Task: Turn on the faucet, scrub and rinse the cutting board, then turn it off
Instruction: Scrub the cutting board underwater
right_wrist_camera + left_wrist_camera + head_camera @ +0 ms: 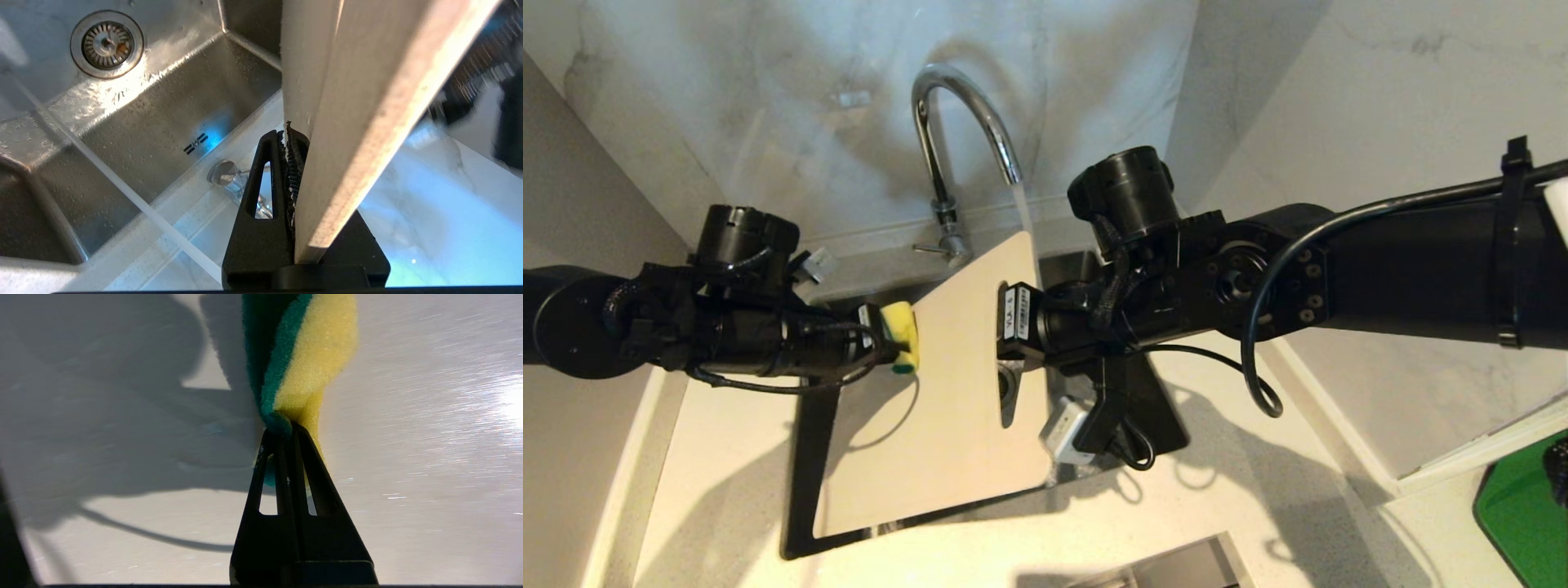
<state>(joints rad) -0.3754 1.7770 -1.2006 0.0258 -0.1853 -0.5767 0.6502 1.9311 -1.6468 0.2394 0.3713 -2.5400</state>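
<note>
Yellow-and-green sponge [302, 355] sits clenched in the left end effector [886, 336], pressed at the left edge of the cutting board [947, 392]. Right end effector [1010, 343] grasps the board's opposite long edge, near its handle slot [1009, 396], holding it tilted over the sink [163, 106]. Beyond, the faucet [964, 122] runs, its stream [1023, 208] falling past the board's far corner. Step in hand: scrubbing under running water. Next move, by judgement, calls for sweeping the sponge across the board face while the right grasp stays firm. A white label on the right end effector carries writing too small to read reliably.
</note>
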